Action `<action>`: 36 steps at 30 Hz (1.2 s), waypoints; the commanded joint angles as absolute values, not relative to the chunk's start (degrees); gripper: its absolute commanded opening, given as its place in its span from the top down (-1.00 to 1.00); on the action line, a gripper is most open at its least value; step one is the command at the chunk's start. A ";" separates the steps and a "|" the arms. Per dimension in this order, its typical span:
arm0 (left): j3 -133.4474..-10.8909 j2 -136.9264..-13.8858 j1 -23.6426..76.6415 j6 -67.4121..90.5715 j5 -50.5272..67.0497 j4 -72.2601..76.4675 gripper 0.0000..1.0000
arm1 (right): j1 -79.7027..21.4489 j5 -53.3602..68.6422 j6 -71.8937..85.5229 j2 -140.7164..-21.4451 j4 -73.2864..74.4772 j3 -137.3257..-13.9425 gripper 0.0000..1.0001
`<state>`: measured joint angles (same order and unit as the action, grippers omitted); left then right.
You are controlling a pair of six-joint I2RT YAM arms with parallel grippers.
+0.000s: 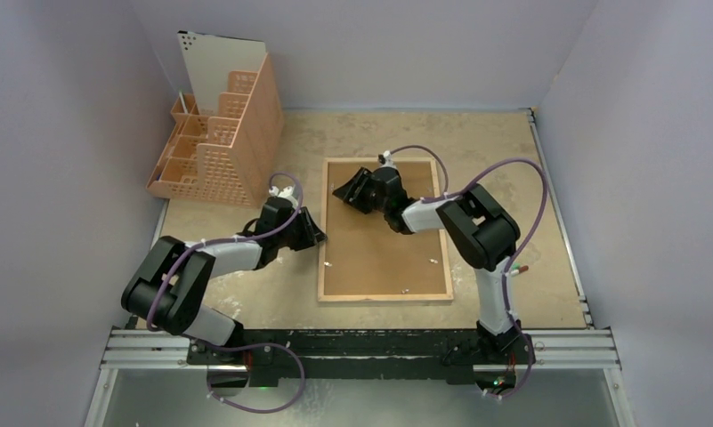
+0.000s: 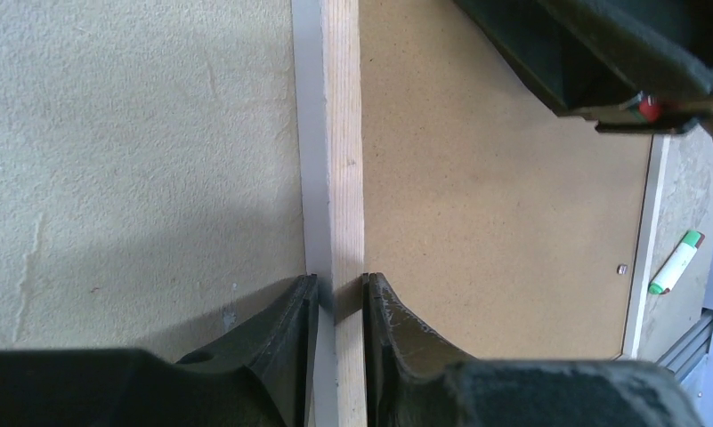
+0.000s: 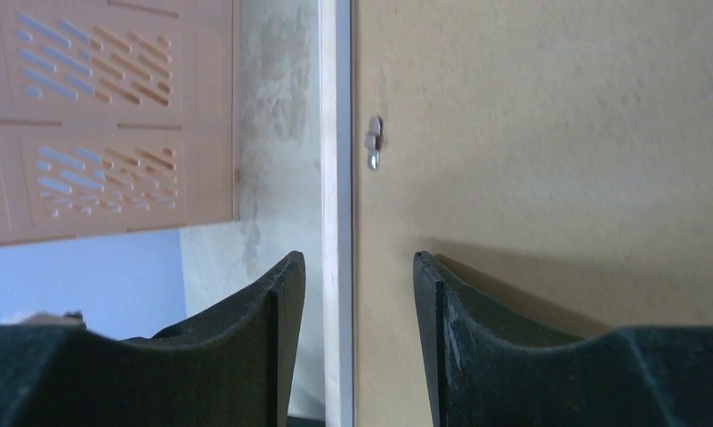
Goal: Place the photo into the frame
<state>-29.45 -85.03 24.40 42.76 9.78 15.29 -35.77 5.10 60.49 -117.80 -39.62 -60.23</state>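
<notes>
The frame lies face down on the table with its light wood back rim up, and a brown hardboard backing sheet fills it. My left gripper sits at the frame's left side. In the left wrist view its jaws press on both sides of the wood rim. My right gripper hovers near the frame's far left corner. It stands open, over the backing just inside the left rim. The photo is out of view.
An orange slotted organiser stands at the back left with a white panel leaning in it. It also fills the upper left of the right wrist view. A small metal clip sits on the backing. A green-capped marker lies right of the frame.
</notes>
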 commanded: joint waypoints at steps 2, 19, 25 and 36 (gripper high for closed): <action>-28.24 -87.26 24.08 40.87 6.14 16.41 0.64 | -35.68 0.77 59.32 -121.13 -32.89 -67.51 0.00; -27.24 -87.61 24.08 40.37 6.42 16.44 0.70 | -35.18 -2.45 56.98 -129.92 -27.16 -78.55 0.11; -27.47 -88.05 24.08 40.34 6.57 16.60 0.70 | -34.96 5.77 54.19 -131.55 -32.33 -78.48 0.12; -28.71 -89.68 24.08 40.17 7.29 16.44 0.71 | -34.91 15.33 50.06 -134.52 -36.03 -80.08 0.14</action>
